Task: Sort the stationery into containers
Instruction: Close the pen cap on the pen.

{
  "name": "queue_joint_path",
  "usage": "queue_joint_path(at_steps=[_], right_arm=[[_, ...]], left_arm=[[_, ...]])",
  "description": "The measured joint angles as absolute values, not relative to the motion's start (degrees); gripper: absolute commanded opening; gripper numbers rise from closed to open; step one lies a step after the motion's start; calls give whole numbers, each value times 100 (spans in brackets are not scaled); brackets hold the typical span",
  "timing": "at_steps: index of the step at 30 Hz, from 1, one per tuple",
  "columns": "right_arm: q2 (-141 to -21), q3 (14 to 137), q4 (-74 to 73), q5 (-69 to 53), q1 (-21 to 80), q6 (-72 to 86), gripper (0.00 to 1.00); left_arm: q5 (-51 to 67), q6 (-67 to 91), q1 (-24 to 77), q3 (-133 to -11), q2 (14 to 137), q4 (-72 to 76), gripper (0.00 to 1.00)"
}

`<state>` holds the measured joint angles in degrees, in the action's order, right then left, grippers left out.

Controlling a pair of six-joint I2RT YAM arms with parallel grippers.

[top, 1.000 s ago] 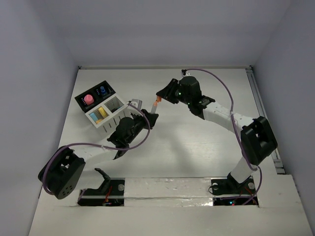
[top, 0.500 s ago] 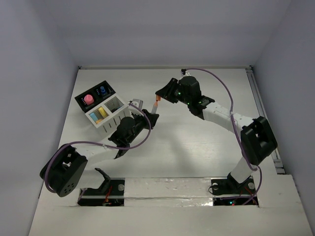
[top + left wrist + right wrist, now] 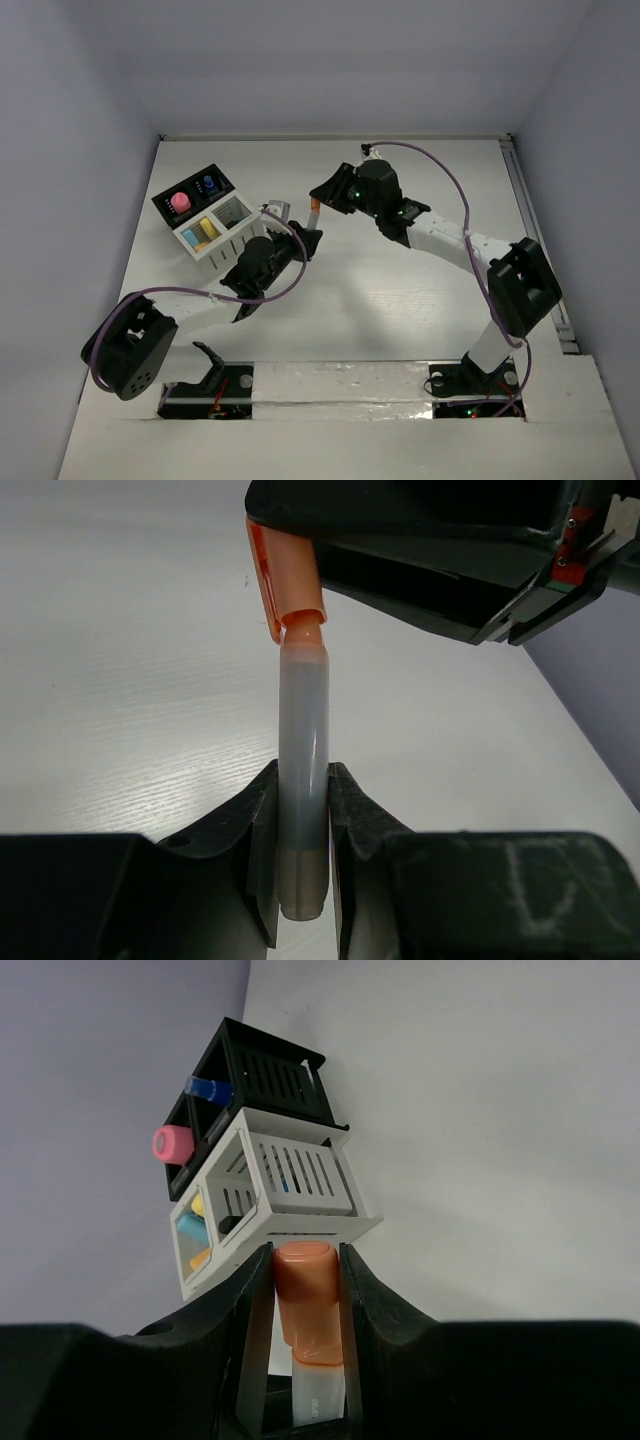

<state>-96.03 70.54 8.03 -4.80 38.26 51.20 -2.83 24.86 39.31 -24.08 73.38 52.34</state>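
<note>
- The slim marker (image 3: 303, 770), with a translucent grey barrel and an orange cap (image 3: 308, 1295), is held off the white worktop (image 3: 400, 300), just right of the organizer.
- The left jaws are clamped on its barrel, the right jaws on its cap.
- The square plastic organizer (image 3: 228, 247) has two black and two white slotted compartments, which hold pink-capped, blue-capped, yellow and light-blue pieces.

Robot lab cell: white table (image 3: 400, 300) boxed by plain walls (image 3: 80, 120), cabled arms (image 3: 440, 238) bolted on.
</note>
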Motion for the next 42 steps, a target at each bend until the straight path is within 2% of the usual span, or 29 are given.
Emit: queue_joint_path(at_steps=[17,42], right_arm=[[-9592,6936,899,78,4023,5157,0],[-9284,6167,2080,-309,3929,5658,0]], left_arm=[[-854,2421,4025,-2547,7334,4943,0],[-1028,2091,4132,-2834,7135,4508,0]])
